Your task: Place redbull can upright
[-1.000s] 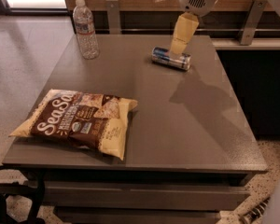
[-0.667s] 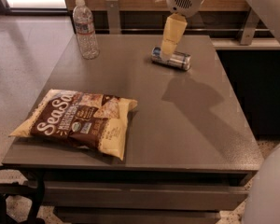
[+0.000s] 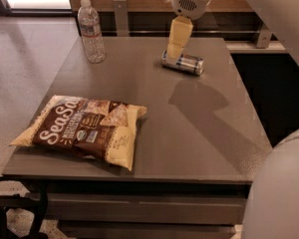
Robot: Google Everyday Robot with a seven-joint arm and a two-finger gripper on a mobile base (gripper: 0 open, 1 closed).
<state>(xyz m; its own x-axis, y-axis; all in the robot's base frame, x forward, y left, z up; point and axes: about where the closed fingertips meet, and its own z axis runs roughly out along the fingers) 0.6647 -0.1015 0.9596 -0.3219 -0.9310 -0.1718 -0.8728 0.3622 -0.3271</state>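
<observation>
So the can point(image 3: 185, 63) is lying on its side on the far part of the table point(image 3: 189, 133), a bit right of center, pointing roughly left to right with its right end angled slightly toward the camera. You can make out the blue and silver panels and the silver ends. The gripper point(image 3: 174, 53) comes down from the top of the shot, a pale yellowish piece hanging off a round white wrist, and its tip sits right at the left end of the can. From this angle I honestly can't tell whether it's touching the can or just hovering in front of it, and I can't tell if the jaws are spread or closed either, it just reads as one slab. There's a dark shadow point(image 3: 199, 101) of the arm on the tabletop, just in front of the can. Over at the far left corner a clear water bottle point(image 3: 91, 31) stands upright, well apart from the can. A brown and yellow chip bag point(image 3: 82, 128) lies flat near the front left edge.
</observation>
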